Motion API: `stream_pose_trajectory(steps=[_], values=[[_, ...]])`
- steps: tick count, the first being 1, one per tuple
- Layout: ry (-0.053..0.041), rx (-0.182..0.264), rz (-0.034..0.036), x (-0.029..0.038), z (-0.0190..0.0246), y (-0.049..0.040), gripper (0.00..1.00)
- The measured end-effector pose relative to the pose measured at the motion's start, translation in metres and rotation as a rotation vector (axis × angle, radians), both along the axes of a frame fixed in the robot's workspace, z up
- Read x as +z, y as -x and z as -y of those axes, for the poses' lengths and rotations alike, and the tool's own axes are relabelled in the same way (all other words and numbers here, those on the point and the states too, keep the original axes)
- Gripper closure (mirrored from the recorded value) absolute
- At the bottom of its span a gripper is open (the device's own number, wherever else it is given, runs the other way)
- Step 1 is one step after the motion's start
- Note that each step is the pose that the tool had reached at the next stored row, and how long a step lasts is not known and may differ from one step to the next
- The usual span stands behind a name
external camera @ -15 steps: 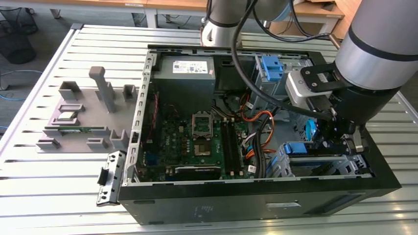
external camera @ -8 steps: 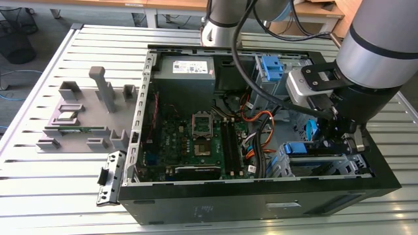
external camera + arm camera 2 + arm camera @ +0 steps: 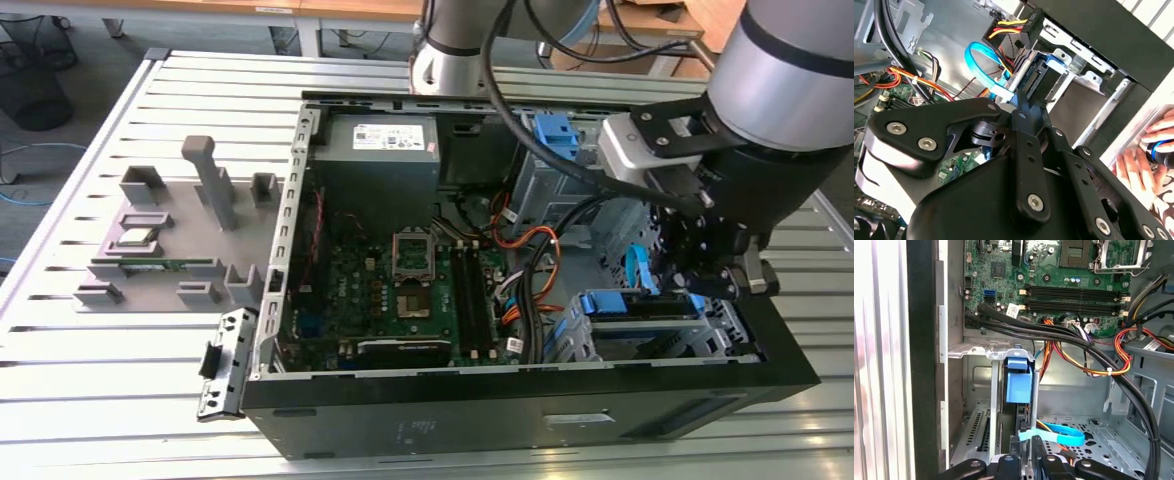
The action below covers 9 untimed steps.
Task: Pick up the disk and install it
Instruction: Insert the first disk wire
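Observation:
The disk (image 3: 641, 304) stands on edge in the metal drive cage (image 3: 727, 335) at the front of the open computer case, on the exterior view's right. Its blue rail (image 3: 1018, 382) shows end-on in the first wrist view, and its blue-framed end (image 3: 1041, 75) shows in the second wrist view. My gripper (image 3: 705, 272) reaches down into the case right over the cage. Its black fingers (image 3: 1021, 112) are at the disk's near edge. The gripper (image 3: 1035, 460) is part open at that edge.
A light blue flat cable (image 3: 1059, 432) loops beside the disk. Orange and black cable bundles (image 3: 527, 250) cross the case near the motherboard (image 3: 400, 285). A grey power box (image 3: 378, 140) and a bare blue bracket (image 3: 554, 135) sit at the back. A person's hand (image 3: 1149, 155) rests outside the case.

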<state>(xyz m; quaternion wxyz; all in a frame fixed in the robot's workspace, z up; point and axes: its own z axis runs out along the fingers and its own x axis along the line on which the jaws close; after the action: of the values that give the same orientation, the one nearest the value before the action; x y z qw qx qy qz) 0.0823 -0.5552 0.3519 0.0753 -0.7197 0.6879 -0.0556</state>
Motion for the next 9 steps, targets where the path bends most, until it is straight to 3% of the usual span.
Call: stream_pose_trajectory(steps=[5,9], values=[[0.0000,0.000,0.0000,0.0153,0.0000,0.0000,0.76],[-0.0001,0.000,0.0000,0.0158,0.0000,0.0000,0.76]])
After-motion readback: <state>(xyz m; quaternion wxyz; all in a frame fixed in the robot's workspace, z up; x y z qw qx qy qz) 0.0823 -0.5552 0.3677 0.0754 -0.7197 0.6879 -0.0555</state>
